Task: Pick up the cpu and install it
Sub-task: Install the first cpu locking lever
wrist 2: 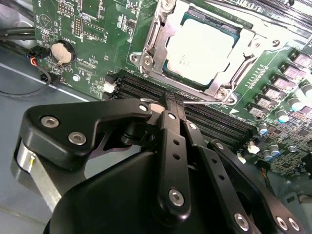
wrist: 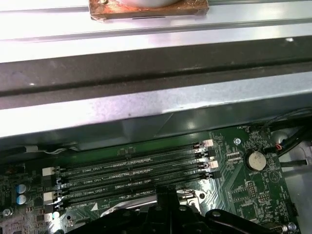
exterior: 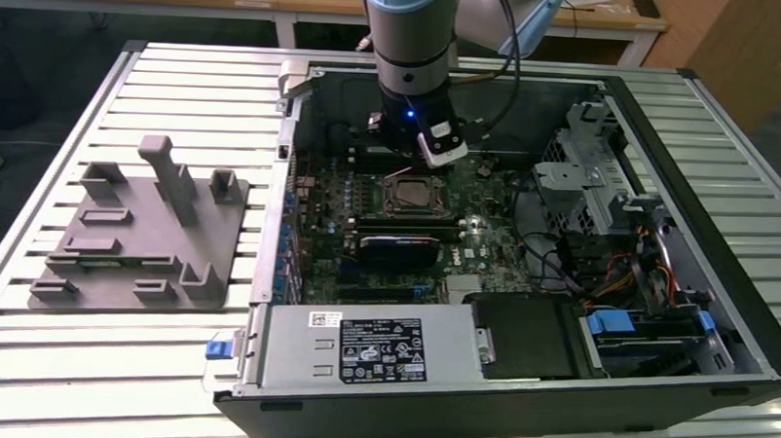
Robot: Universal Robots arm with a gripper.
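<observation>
1 cpu (wrist 2: 199, 48) seated in socket; jaws clenched, empty, just beside it.

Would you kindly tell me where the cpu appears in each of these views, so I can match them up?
Exterior view: the cpu sits in its socket mid-motherboard, just below the gripper.
Second wrist view: the cpu lies in the socket frame, beyond the fingers.
First wrist view: I cannot make the cpu out.
Shared landmark: the memory slots, beside the socket in the second wrist view.
</observation>
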